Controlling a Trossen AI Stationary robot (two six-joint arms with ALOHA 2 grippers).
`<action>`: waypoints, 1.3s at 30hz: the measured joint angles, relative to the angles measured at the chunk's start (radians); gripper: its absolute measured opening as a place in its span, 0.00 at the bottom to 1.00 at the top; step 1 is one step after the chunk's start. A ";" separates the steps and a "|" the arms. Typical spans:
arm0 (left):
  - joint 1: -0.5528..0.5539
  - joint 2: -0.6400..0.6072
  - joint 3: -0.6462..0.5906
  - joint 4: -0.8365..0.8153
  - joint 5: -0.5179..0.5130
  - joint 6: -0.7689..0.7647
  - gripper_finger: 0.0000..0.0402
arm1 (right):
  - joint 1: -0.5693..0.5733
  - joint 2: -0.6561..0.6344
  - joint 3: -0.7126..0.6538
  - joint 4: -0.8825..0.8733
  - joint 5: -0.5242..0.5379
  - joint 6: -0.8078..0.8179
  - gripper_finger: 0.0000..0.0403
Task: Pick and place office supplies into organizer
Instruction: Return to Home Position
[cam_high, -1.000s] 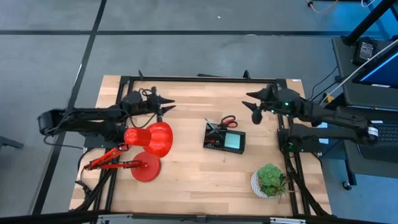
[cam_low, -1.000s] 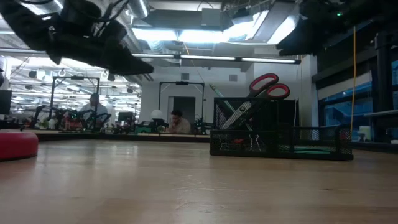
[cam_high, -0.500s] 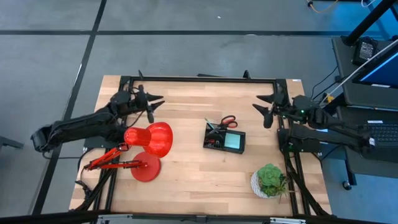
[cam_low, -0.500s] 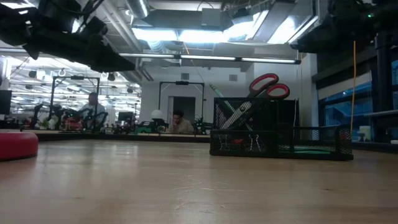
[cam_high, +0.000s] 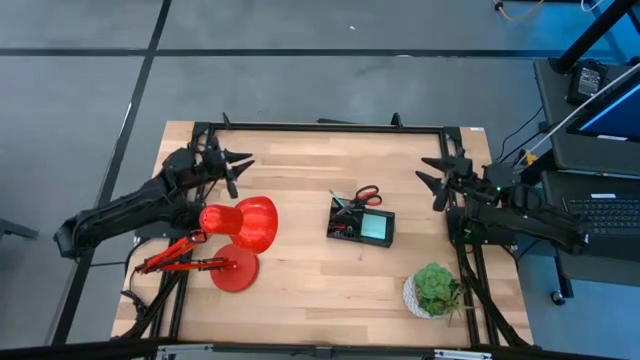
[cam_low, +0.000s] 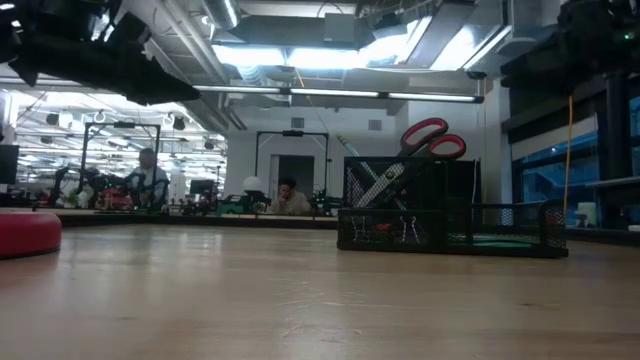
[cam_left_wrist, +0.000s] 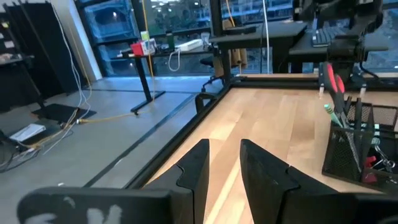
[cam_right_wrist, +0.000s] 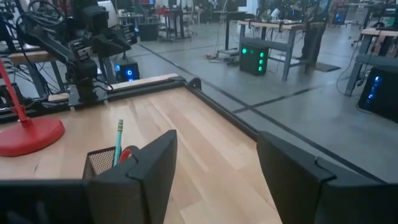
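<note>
The black mesh organizer stands at mid-table. Red-handled scissors stick out of its taller compartment, handles up and leaning. A pale teal pen stands beside them. A light-blue pad lies in the low compartment. My left gripper hovers near the far-left corner, pointing level past the organizer's far side, its fingers slightly apart with nothing between. My right gripper hovers at the far right edge, half open and empty.
A big red desk lamp lies with its shade and round base at the left, just nearer than my left arm. A green potted plant stands at the near right. Bare wood lies between the grippers and the organizer.
Both arms have drawn back from the table's middle. My left gripper has gone toward the left edge and my right gripper toward the right edge. Both stay empty. The organizer and its contents have not moved.
</note>
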 joint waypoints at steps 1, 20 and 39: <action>0.000 -0.014 0.000 -0.009 0.000 0.000 0.21 | 0.000 -0.014 -0.009 0.000 0.000 0.000 0.56; 0.000 -0.315 0.000 -0.313 -0.067 -0.016 0.20 | 0.000 -0.110 -0.045 -0.024 -0.001 0.004 0.56; -0.002 -0.389 -0.068 -0.342 -0.160 -0.095 0.20 | 0.000 -0.110 -0.044 -0.031 -0.002 0.025 0.56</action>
